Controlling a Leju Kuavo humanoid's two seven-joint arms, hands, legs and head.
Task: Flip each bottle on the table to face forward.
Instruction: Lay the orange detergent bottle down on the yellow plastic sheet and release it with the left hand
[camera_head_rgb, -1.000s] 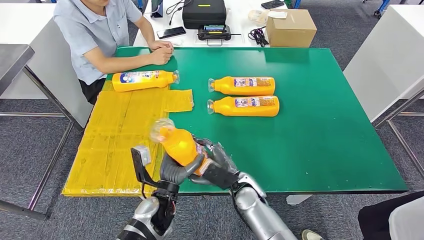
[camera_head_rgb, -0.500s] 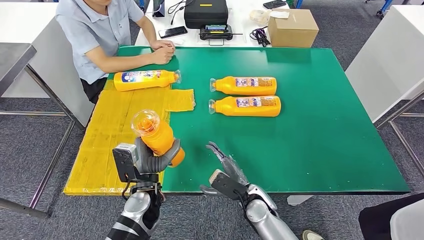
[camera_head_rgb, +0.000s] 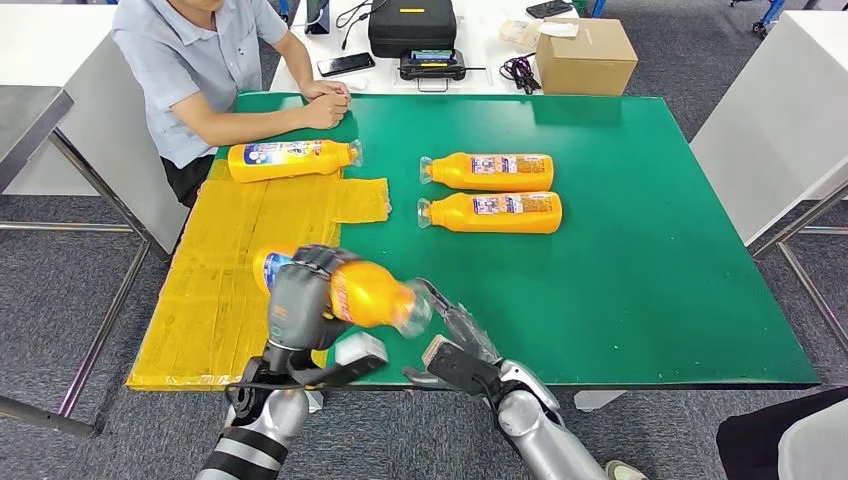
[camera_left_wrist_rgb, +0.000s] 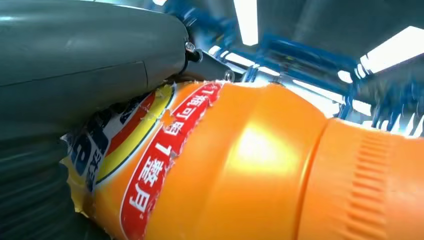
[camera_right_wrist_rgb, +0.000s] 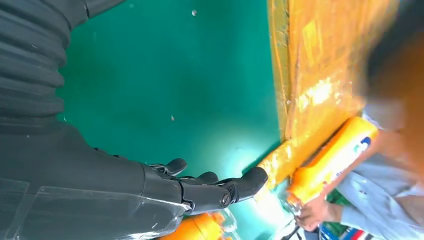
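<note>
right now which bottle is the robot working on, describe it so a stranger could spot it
Start at the green table and go to its near edge by the yellow mat. There the left hand grips an orange bottle. It is the one bottle lifted off the table; the other three lie flat farther back.

Silver arms, dark fingers (camera_head_rgb: 440, 300), grey ribbed covers

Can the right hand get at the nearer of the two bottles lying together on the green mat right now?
Probably yes: the right hand is open and holds nothing, and bare green mat lies between it and that bottle.
</note>
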